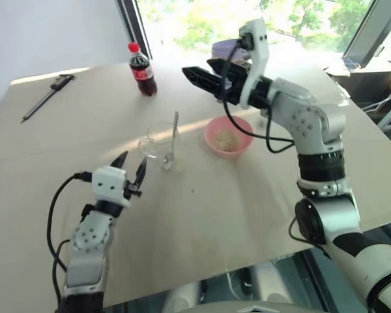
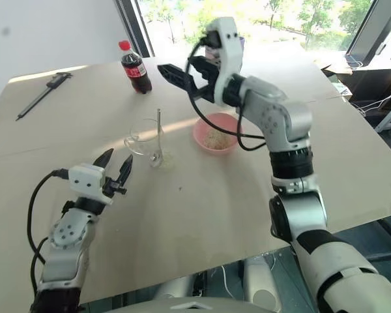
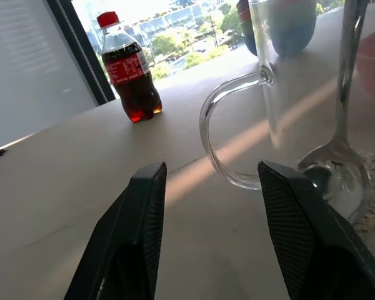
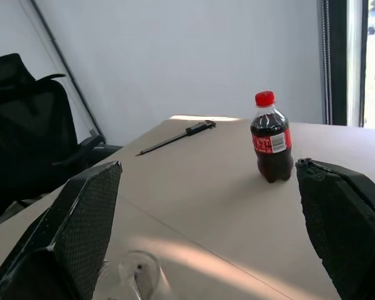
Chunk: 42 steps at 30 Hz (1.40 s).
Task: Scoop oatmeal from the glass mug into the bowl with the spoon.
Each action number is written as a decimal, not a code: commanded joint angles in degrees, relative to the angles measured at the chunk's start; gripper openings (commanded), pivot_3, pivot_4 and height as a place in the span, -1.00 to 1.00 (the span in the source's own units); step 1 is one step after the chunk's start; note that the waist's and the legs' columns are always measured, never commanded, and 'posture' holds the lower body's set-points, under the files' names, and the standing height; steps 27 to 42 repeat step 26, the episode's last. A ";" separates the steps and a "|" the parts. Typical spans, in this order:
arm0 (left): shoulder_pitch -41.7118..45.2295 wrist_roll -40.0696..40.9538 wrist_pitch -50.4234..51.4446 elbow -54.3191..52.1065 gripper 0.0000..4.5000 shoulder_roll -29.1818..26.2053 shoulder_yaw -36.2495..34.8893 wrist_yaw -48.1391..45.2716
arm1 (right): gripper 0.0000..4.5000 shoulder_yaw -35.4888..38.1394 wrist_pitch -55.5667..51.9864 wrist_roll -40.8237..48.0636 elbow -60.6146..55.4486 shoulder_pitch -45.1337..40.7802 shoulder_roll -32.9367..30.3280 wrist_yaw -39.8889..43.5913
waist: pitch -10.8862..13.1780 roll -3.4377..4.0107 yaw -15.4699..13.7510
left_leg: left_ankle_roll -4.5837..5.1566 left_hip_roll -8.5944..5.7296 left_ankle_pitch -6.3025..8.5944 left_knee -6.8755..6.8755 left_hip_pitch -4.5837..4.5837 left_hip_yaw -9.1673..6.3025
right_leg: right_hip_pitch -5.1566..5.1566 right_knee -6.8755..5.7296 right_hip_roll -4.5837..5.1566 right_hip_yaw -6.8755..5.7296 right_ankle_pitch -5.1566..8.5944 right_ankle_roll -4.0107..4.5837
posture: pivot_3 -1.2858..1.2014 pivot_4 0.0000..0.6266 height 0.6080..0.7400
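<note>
Left gripper [image 1: 131, 167] has its jaws spread w/ nothing between them, hovering low over the table [image 1: 202, 215] just short of the glass mug [image 1: 158, 140]. In the left wrist view the mug handle sits just past the two fingers [image 3: 144, 231], not touching. Right gripper [image 1: 199, 77] is up in the air, jaws wide apart and empty, pointing left above the table btw the cola bottle [image 1: 143, 69] and the bowl [image 1: 229, 135].

Spoon [image 1: 173, 138] is standing in the mug, handle leaning up against the rim, oval end down at the bottom of the glass. Pink bowl is just right of the mug, close but apart, w/ a small heap of oatmeal [image 1: 227, 139] in it. A few flakes are on the table by the mug's base too.

Farther out: dark caliper-like tool [image 1: 49, 95] at the far left of the table, stacked bowls [image 1: 223, 49] behind the right gripper, black chair [image 4: 31, 125] in the right wrist view.
</note>
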State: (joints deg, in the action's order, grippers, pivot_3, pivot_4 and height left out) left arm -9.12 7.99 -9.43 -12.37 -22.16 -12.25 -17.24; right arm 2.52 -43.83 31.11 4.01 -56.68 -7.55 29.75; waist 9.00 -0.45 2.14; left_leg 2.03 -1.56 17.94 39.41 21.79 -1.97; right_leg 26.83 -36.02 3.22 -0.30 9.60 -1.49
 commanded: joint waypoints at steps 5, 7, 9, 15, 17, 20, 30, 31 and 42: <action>-15.79 6.11 10.12 -17.70 0.06 -0.10 -2.35 -2.31 | 1.00 0.81 11.17 -0.89 -11.56 18.93 -11.77 12.01 | 0.00 -0.04 -0.30 | 0.07 0.03 0.05 -0.03 0.00 0.03 | -0.10 0.19 -0.02 0.04 0.01 -0.01 | 0.03 -0.52 1.00; -20.60 7.78 11.76 -19.92 0.06 0.43 -2.56 -3.18 | 1.00 1.87 10.38 0.89 -13.85 25.19 -15.26 14.90 | 0.01 -0.05 -0.29 | 0.25 0.06 0.15 -0.03 -0.02 0.04 | -0.10 0.17 -0.05 0.01 0.01 -0.01 | 0.03 -0.52 1.00; -24.02 7.97 11.97 -20.45 0.06 0.34 -2.85 -4.29 | 1.00 1.83 11.39 0.93 -15.55 30.75 -18.16 17.81 | 0.02 -0.04 -0.35 | 0.33 0.13 0.20 -0.03 -0.17 0.03 | -0.23 0.15 -0.11 -0.03 0.02 0.00 | 0.03 -0.52 1.00; -27.09 8.73 11.46 -19.18 0.06 0.45 -3.52 -6.25 | 1.00 -0.88 21.08 -4.14 -15.52 45.66 -24.34 25.23 | 0.29 0.02 -0.65 | 0.56 0.20 0.33 -0.04 -1.18 0.11 | -1.27 0.29 -0.51 -0.06 0.38 -0.09 | 0.03 -0.52 1.00; -27.36 8.68 12.14 -19.07 0.06 0.03 -3.02 -7.24 | 1.00 -2.09 25.47 -6.71 -15.01 49.31 -25.91 27.36 | 0.28 -0.01 -0.69 | 0.57 0.20 0.33 -0.01 -1.24 0.17 | -1.32 0.29 -0.53 0.00 0.44 -0.15 | 0.03 -0.52 1.00; -28.05 7.09 12.54 -18.93 0.06 -0.71 -1.99 -8.33 | 1.00 -2.31 26.70 -7.57 -14.16 51.51 -26.50 27.39 | 0.29 -0.03 -0.64 | 0.57 0.20 0.33 -0.01 -1.35 0.25 | -1.39 0.28 -0.55 0.08 0.44 -0.18 | 0.03 -0.52 1.00; -27.80 6.83 11.85 -18.58 0.06 -0.50 -2.65 -9.02 | 1.00 -2.63 31.69 -9.88 -10.80 51.99 -26.41 28.40 | 0.31 -0.09 -0.99 | 0.57 0.20 0.34 -0.01 -1.42 0.34 | -1.42 0.26 -0.56 0.18 0.43 -0.18 | 0.03 -0.52 1.00; -27.80 6.83 11.85 -18.58 0.06 -0.50 -2.65 -9.02 | 1.00 -2.63 31.69 -9.88 -10.80 51.99 -26.41 28.40 | 0.31 -0.09 -0.99 | 0.57 0.20 0.34 -0.01 -1.42 0.34 | -1.42 0.26 -0.56 0.18 0.43 -0.18 | 0.03 -0.52 1.00; -27.80 6.83 11.85 -18.58 0.06 -0.50 -2.65 -9.02 | 1.00 -2.63 31.69 -9.88 -10.80 51.99 -26.41 28.40 | 0.31 -0.09 -0.99 | 0.57 0.20 0.34 -0.01 -1.42 0.34 | -1.42 0.26 -0.56 0.18 0.43 -0.18 | 0.03 -0.52 1.00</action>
